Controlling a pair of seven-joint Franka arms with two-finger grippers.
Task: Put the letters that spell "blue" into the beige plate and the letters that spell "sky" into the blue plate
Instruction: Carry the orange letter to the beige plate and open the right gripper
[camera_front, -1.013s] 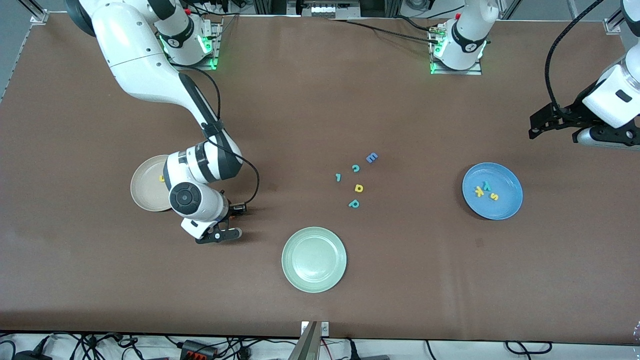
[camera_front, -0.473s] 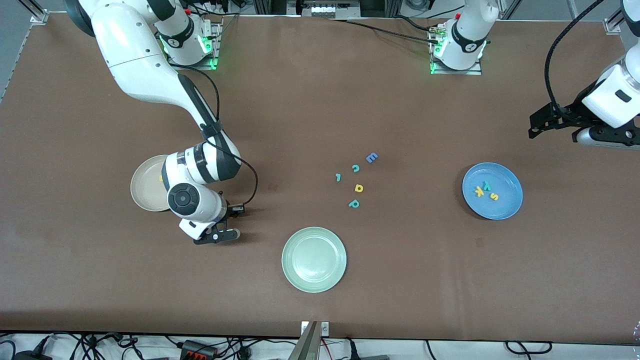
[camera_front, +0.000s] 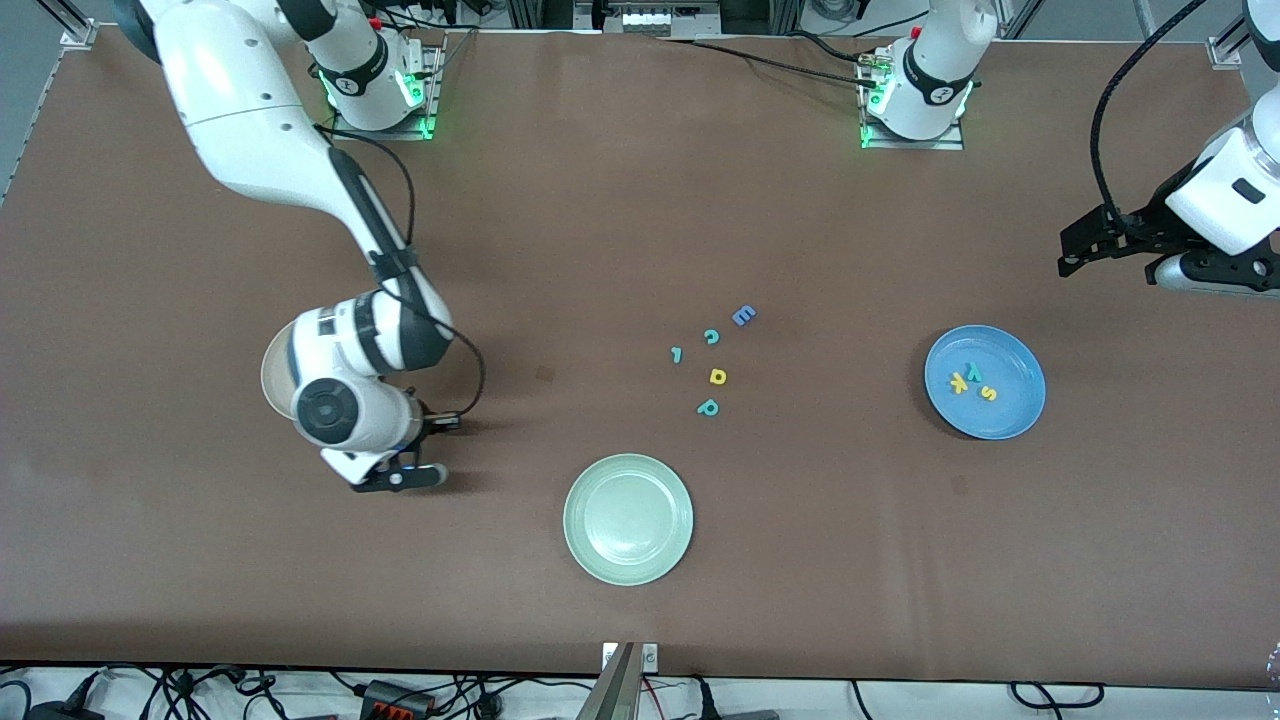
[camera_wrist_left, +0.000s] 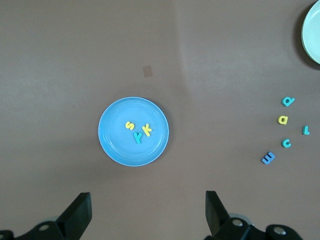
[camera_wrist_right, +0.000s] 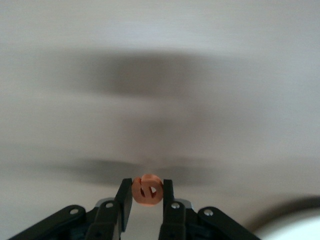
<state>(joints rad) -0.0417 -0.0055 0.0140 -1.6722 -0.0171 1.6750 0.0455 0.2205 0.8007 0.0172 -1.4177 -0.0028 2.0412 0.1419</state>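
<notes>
A brown matte worktop fills the scene, with cables along its edges and the 2 arm bases at the top of the front view.

The right gripper hangs over the worktop just beside the round, shallow beige plate, which its wrist largely covers in the front view. Its jaws pinch a tiny orange foam letter e, a rounded piece held upright between the 2 black fingers, its flat face turned toward the wrist camera.

The left gripper waits with jaws spread wide and empty, up over the left arm's end of the worktop. Its wrist camera looks down on the round bright blue plate. In that plate lie 3 tiny foam letters close together near the middle: a yellow s, a yellow k and a teal y.

Near the worktop's middle sits a loose cluster: a teal L with a short foot, its long axis running roughly toward the front camera, a teal letter with a ring and an open leg, a teal c, a yellow d-shaped letter and a bigger blue m, tilted.

A pale green round plate lies nearer the front camera than the cluster.
</notes>
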